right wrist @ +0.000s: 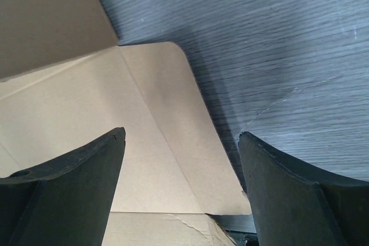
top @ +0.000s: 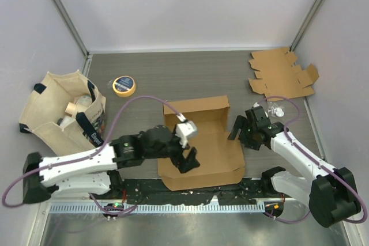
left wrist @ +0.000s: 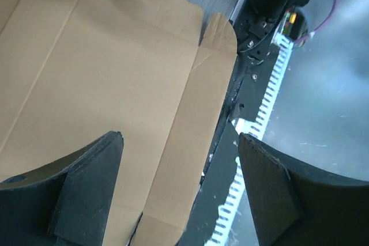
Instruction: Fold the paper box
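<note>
Flat-bottomed brown cardboard box (top: 216, 154), half folded, sits mid-table by the near edge, back wall up, front and side flaps lying low. L arm is raised, reaching across from its base at the left, wrist tipped down over the box's near-left part. The left gripper (top: 187, 162) hangs above the floor panel with fingers (left wrist: 86, 188) spread wide, gripping nothing. R arm angles up and inward from its base at the near right. The right gripper (top: 239, 128) hovers at the box's right flap, pincer also apart and empty (right wrist: 181, 133). Beyond: a flat brown cardboard blank (top: 282, 73) far right, a beige canvas tote bag (top: 52, 102) left, a yellow tape roll (top: 124, 85) near it.
</note>
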{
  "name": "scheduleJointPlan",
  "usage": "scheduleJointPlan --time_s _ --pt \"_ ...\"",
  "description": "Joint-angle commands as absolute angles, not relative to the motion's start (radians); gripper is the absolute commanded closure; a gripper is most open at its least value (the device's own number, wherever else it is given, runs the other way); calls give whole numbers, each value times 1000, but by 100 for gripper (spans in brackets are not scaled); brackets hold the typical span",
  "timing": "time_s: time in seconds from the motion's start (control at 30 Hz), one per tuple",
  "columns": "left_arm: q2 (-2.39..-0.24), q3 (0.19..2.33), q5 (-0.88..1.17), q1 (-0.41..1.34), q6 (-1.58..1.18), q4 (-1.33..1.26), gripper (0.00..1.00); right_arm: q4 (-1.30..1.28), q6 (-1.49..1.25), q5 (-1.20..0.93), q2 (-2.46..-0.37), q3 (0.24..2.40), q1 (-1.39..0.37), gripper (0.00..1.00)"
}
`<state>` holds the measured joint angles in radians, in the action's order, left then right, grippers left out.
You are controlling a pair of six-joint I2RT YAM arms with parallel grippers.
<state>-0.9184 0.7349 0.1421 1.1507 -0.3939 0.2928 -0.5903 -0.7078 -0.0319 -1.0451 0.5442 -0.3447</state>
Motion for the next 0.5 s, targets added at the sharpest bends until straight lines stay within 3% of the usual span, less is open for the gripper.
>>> scheduleJointPlan --time_s 0.0,0.1,0.17,0.27,0.47 --pt "-1106 862 -171 1374 -141 356 14 -587 -745 33 -957 595 -339 15" --pt "-1247 882 -309 1497 -59 304 14 -630 -764 155 -896 652 -336 14" --pt "-1345 893 -354 1543 -35 256 20 -640 -761 218 -862 683 -333 14" --pt "-1463 929 -417 1595 -5 235 26 -649 -741 233 -857 715 -322 14" --pt "-1598 971 -514 1667 -21 209 27 -644 -736 210 -864 713 -316 13"
